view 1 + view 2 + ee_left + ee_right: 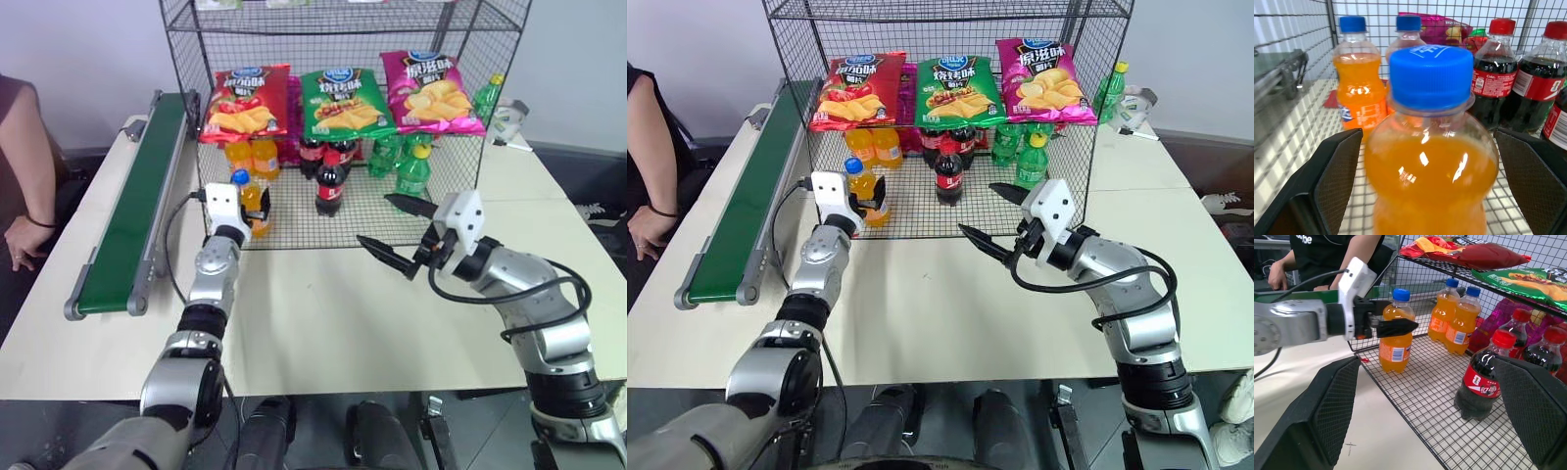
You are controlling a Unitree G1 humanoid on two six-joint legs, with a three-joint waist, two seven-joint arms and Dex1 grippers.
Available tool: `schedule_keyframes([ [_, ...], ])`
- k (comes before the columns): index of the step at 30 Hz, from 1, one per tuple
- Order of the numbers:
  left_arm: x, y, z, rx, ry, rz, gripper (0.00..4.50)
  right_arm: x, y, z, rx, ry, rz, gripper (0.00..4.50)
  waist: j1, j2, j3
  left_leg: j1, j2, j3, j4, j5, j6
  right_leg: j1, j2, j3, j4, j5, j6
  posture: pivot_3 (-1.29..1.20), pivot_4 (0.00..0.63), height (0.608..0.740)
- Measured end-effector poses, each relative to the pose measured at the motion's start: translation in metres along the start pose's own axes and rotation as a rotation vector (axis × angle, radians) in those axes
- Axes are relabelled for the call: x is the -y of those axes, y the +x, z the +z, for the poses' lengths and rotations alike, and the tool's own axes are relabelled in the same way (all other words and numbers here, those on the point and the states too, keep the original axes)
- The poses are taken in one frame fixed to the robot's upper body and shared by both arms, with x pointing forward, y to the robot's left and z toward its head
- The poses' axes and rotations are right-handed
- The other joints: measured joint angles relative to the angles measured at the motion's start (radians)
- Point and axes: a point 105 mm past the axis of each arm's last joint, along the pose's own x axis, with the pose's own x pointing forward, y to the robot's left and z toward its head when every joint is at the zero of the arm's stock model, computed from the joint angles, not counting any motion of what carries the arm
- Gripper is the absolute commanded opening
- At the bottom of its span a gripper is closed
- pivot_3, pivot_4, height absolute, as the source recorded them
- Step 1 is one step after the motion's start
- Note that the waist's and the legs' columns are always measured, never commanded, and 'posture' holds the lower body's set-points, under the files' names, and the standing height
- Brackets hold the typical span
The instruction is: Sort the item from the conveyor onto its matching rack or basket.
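The orange soda bottle [1396,335] stands upright on the wire rack's [446,211] bottom shelf, near its left front corner. The left gripper [1430,186] straddles it, fingers wide apart, holding nothing. The right gripper [390,230] hangs open, empty.

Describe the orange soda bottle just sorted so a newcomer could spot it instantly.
Find the black wire rack on the table, then its bottom tier. The orange soda bottle stands alone at the front left edge, between the open fingers of the left hand, ahead of the two orange bottles at the back.
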Motion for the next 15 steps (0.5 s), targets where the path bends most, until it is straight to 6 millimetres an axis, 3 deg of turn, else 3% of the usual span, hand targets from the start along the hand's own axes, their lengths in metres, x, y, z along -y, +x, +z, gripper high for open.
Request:
schedule_keyframes([
  [8, -0.002, -0.018, 0.017, 0.006, 0.016, -0.028, 4.48, 0.001, 0.002, 0.001, -0.008, 0.008, -0.002, 4.5, 0.003, 0.0, 0.0, 0.0, 0.0, 0.0, 0.001, 0.0, 0.0, 0.001, 0.0, 0.0, 0.0, 0.0, 0.0, 0.0, 0.15, 0.74],
  [12, -0.002, -0.04, 0.024, -0.038, -0.052, -0.141, 4.48, 0.001, 0.002, 0.001, -0.011, 0.009, 0.0, 4.5, -0.005, 0.001, 0.0, 0.0, 0.001, 0.0, -0.001, 0.0, 0.0, 0.0, 0.0, 0.001, 0.0, 0.0, 0.0, 0.0, 0.15, 0.74],
  [15, -0.013, -0.057, 0.036, -0.073, -0.051, -0.211, 4.48, 0.001, 0.002, 0.002, -0.012, 0.007, 0.003, 4.5, -0.009, 0.001, -0.001, 0.001, 0.002, 0.0, -0.001, 0.0, 0.0, 0.0, 0.0, 0.001, 0.0, 0.0, -0.001, 0.0, 0.15, 0.74],
])
